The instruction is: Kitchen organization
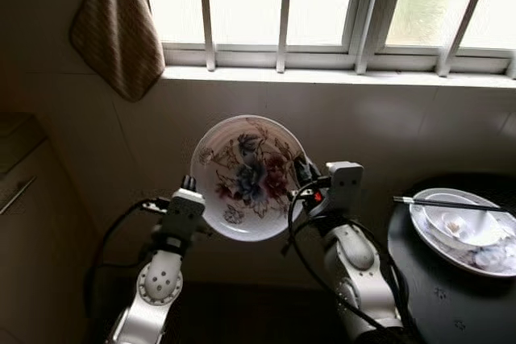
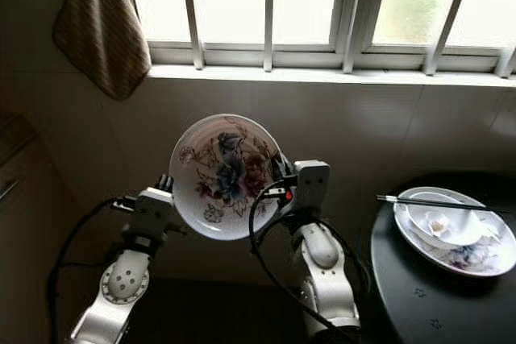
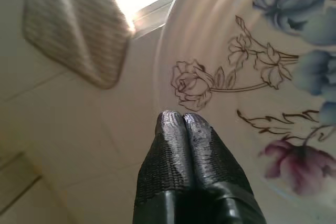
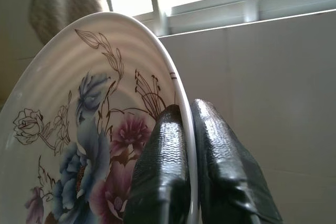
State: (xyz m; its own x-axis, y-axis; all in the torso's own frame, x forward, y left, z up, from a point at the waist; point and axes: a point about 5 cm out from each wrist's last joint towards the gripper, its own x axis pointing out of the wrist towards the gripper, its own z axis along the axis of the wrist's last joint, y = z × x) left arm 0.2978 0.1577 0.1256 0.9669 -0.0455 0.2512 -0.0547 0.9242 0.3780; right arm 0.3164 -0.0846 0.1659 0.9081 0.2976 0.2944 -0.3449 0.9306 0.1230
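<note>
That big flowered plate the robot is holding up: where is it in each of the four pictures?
Left eye view: flowered plate at centre, between both arms.
Right eye view: left of centre.
Left wrist view: the right side.
Right wrist view: the left side.
Shared landmark: the hanging brown cloth.

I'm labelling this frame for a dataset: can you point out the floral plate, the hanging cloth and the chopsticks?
White round plate with painted flowers (image 1: 247,176), left eye view, on its flowered centre.
Brown checked hanging cloth (image 1: 117,30), left eye view, mid-fabric.
Dark chopsticks (image 1: 447,204), left eye view, mid-length, over the dishes.
</note>
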